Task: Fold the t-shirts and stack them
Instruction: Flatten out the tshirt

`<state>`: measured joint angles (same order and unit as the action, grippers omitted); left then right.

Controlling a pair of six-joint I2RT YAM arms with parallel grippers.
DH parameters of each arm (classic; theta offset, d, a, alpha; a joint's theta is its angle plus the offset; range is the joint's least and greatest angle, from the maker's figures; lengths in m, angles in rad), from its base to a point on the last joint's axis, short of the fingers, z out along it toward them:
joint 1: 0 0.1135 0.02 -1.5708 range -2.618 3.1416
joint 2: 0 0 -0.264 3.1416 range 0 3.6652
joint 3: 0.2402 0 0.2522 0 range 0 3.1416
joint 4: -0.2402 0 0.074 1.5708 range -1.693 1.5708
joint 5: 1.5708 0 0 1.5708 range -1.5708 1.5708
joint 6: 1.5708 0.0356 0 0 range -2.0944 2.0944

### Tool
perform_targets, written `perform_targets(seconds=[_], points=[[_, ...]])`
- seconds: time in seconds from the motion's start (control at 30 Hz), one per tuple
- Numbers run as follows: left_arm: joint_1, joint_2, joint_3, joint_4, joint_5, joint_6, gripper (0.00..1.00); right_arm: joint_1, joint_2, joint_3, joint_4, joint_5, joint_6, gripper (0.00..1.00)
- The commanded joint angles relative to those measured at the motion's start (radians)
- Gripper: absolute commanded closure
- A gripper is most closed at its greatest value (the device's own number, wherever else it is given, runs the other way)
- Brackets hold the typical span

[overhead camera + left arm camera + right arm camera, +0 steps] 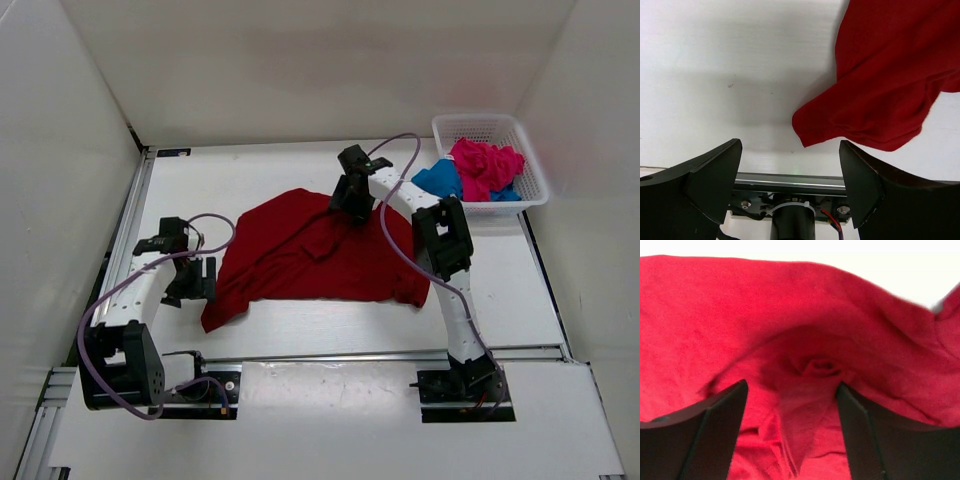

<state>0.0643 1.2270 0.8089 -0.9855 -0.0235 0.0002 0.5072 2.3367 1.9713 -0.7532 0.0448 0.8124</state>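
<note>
Dark red t-shirt (320, 255) spread on table (300, 335); left gripper (790, 145) gapes empty just beside its corner; right gripper (790, 390) straddles a raised fold, jaws apart.

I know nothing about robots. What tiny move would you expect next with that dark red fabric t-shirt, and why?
Probably the right gripper should dip and close on the bunched wrinkle between its open jaws, to tug it flat. The dark red fabric t-shirt lies spread but rumpled on the white table, and the left gripper is open, holding nothing.
</note>
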Motion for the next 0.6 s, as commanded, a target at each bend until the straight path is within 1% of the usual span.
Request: perform_targets(seconds=[0.0,0.03,0.07,0.13,0.17,0.2,0.23,0.3,0.37,0.4,0.47,0.5,0.53,0.57], points=[[0.009,0.002,-0.025,0.016,0.036,0.000,0.10,0.005,-0.019,0.011,-0.068,0.049,0.076,0.33],[0.009,0.002,-0.034,0.016,0.036,0.000,0.10,0.005,-0.019,0.011,-0.067,0.049,0.076,0.43],[0.009,0.002,-0.034,0.016,0.036,0.000,0.10,0.005,-0.019,-0.003,-0.067,0.049,0.076,0.64],[0.009,0.002,-0.034,0.016,0.036,0.000,0.10,0.005,-0.042,-0.020,-0.067,0.049,0.076,0.77],[0.018,0.002,-0.034,0.016,0.036,0.000,0.10,0.005,-0.053,-0.034,-0.067,0.049,0.076,0.86],[0.019,0.002,-0.034,0.016,0.036,0.000,0.10,0.005,-0.083,-0.034,-0.057,0.058,0.059,0.88],[0.019,-0.007,-0.034,0.016,0.036,0.000,0.10,0.005,-0.102,-0.046,-0.057,0.058,0.048,0.89],[0.029,-0.008,-0.020,0.016,0.046,0.000,0.10,0.016,-0.141,-0.068,-0.057,0.101,0.013,0.93],[0.040,-0.008,0.007,0.025,0.046,0.000,0.10,0.025,-0.218,-0.117,-0.057,0.130,-0.007,0.99],[0.049,0.002,0.019,0.025,0.046,0.000,0.10,0.034,-0.284,-0.141,-0.057,0.141,-0.024,1.00],[0.049,0.012,0.029,0.037,0.056,0.000,0.10,0.045,-0.365,-0.245,-0.022,0.152,-0.057,1.00],[0.049,0.012,0.029,0.050,0.056,0.000,0.10,0.057,-0.461,-0.287,-0.009,0.152,-0.073,1.00],[0.049,0.028,0.039,0.059,0.056,0.000,0.10,0.073,-0.512,-0.328,0.000,0.165,-0.088,1.00],[0.049,0.048,0.062,0.068,0.056,0.000,0.10,0.073,-0.561,-0.407,0.000,0.174,-0.102,1.00]])
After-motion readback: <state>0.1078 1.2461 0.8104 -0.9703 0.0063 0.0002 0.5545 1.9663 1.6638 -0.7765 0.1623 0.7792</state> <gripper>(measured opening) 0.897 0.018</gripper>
